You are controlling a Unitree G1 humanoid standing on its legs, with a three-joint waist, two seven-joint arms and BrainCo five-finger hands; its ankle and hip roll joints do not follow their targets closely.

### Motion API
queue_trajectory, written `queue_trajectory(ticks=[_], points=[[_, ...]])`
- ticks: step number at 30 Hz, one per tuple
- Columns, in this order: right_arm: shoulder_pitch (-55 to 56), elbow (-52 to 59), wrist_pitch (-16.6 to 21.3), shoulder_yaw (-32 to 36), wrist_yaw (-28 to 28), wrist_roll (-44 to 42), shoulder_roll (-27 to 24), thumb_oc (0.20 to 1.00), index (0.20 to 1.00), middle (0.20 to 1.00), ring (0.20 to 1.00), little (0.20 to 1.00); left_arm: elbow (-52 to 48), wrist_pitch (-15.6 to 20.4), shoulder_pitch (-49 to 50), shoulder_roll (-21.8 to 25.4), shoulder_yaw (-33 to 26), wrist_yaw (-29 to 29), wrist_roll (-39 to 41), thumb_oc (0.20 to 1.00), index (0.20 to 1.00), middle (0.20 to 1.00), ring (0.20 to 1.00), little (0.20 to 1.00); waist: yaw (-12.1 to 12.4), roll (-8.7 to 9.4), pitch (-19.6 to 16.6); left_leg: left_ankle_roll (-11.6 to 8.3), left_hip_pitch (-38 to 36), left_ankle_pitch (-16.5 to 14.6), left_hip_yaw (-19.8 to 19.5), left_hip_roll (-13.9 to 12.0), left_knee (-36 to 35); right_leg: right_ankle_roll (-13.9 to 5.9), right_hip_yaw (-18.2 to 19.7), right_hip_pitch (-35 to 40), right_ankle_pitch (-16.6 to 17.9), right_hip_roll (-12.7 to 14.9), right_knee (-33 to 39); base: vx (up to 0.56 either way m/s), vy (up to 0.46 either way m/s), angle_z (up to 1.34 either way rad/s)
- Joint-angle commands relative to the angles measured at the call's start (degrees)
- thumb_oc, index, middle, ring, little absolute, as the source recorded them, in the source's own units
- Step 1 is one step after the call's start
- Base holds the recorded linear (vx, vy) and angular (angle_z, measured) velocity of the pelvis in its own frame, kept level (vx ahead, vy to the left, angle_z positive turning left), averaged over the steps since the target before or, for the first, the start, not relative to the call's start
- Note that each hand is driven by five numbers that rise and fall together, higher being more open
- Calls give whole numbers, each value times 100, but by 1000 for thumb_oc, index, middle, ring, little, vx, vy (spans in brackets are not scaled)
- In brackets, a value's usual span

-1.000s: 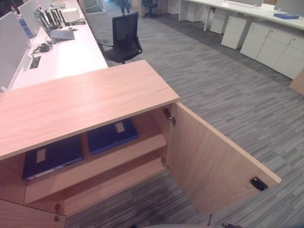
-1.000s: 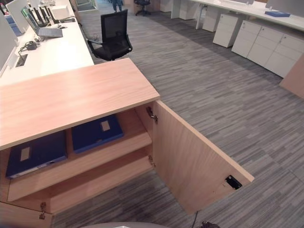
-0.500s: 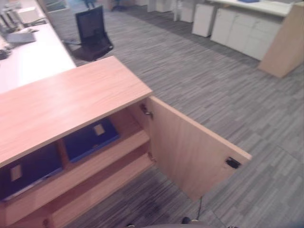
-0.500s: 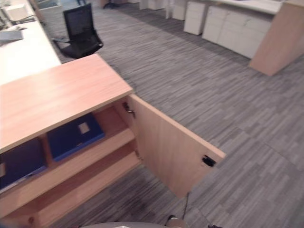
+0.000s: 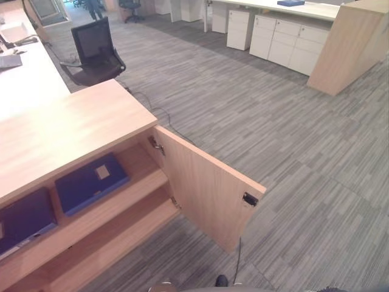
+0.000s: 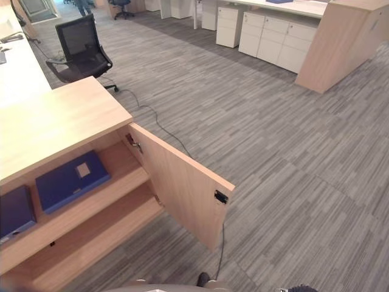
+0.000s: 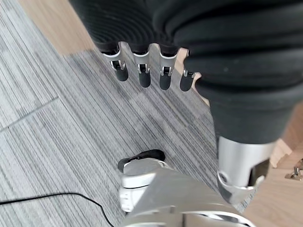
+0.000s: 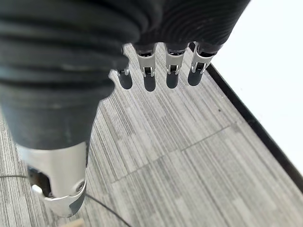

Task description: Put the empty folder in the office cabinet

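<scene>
A wooden office cabinet (image 5: 67,131) stands at the left with its right door (image 5: 206,194) swung wide open. On its upper shelf lie two dark blue folders, one (image 5: 91,182) near the door hinge and the other (image 5: 24,219) further left at the picture's edge. The lower shelf (image 5: 115,234) is bare. My left hand (image 7: 144,75) hangs over the grey carpet with straight fingers and holds nothing. My right hand (image 8: 149,75) hangs the same way, open and empty, beside a white panel (image 8: 265,71) with a dark base strip.
A black office chair (image 5: 94,52) stands behind the cabinet beside a long white desk (image 5: 24,73). White drawer units (image 5: 273,42) and a tall wooden cabinet (image 5: 346,42) line the far right. A person (image 5: 94,7) stands far off. Grey carpet (image 5: 292,170) spreads to the right.
The whole picture has swung right, so the cabinet now sits further left and more carpet shows. Nothing in the scene itself has moved.
</scene>
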State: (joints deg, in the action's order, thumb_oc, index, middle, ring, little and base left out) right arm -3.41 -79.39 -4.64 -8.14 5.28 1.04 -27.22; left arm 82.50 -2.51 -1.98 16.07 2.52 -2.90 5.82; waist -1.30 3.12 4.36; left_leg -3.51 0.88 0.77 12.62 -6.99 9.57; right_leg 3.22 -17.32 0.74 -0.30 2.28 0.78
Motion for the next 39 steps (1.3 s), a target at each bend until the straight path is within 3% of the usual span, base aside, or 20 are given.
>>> queue_trajectory(ticks=[1,9,21,31,39], points=[[-520,-368,-65,148,157,-258,-245,1000,1000,1000,1000,1000,73,-3,-50,214,-116,-39,-26,1000,1000,1000,1000,1000,-23,1,-153,29,61,-733,-174,146,70,-757,210,207,-14,35,422,-4,22,24],[-1175,-56,-38,-96,180,-228,-450,1000,1000,1000,1000,1000,81,-16,70,382,-130,-7,-144,1000,1000,1000,1000,1000,98,4,-222,5,-86,-616,-224,171,-221,-785,175,192,35,85,422,-9,34,7],[-1760,819,137,-979,122,-195,201,1000,1000,1000,1000,1000,-35,3,307,294,-105,-34,-84,1000,1000,1000,1000,1000,286,-31,-216,-6,-74,-545,-289,168,-230,-752,123,211,23,80,422,-6,9,1],[-1892,3287,535,-2061,-195,244,317,1000,1000,1000,1000,1000,-203,87,579,167,-281,-178,-109,1000,1000,1000,1000,1000,446,1,-102,-60,3,-510,-364,85,-120,-711,61,254,-13,56,422,-5,-6,3],[-2107,4434,788,-2434,-319,158,313,1000,1000,1000,1000,1000,-225,128,640,124,-350,-254,-142,1000,1000,1000,1000,1000,559,30,-103,-86,53,-471,-399,52,-114,-698,23,253,-24,49,422,-2,-6,5]])
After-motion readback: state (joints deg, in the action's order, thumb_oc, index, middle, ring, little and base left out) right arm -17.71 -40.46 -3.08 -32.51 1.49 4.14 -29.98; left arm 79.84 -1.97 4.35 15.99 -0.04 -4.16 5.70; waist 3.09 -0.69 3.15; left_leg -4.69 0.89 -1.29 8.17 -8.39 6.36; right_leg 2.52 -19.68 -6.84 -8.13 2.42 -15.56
